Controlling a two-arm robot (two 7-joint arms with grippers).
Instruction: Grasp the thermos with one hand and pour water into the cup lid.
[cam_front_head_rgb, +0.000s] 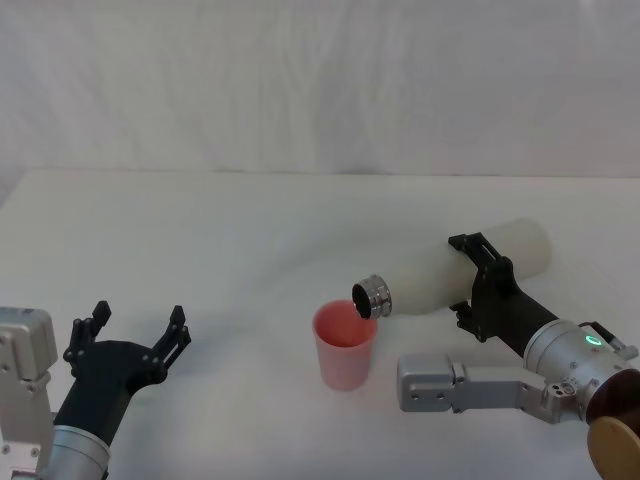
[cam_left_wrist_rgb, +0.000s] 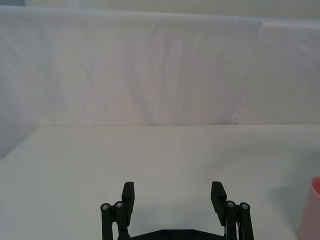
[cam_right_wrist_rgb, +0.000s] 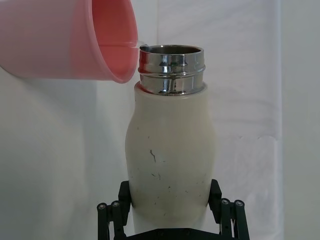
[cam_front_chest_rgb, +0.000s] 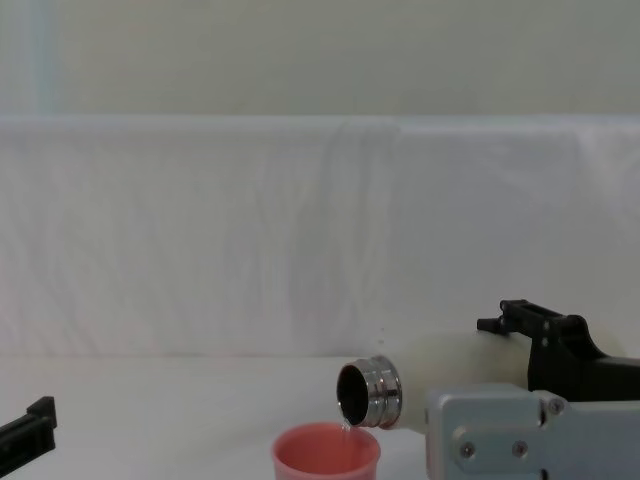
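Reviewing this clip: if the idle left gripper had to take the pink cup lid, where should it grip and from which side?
Probably the outer wall of the cup lid, from the robot's left. The open left gripper faces it there, and the wall tapers evenly. The thermos, held tilted by the right gripper, has its steel neck over the rim, blocking a grasp from above.

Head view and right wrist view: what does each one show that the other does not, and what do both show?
Head view alone: the left claw, open and idle above the table at the robot's left, and the right arm reaching in from the right.

Right wrist view alone: small dark scuffs on the thermos body, and a thin stream of water passing from the steel neck over the cup's rim.

Both: the right claw shut on the tilted thermos, its open mouth over the pink cup lid.
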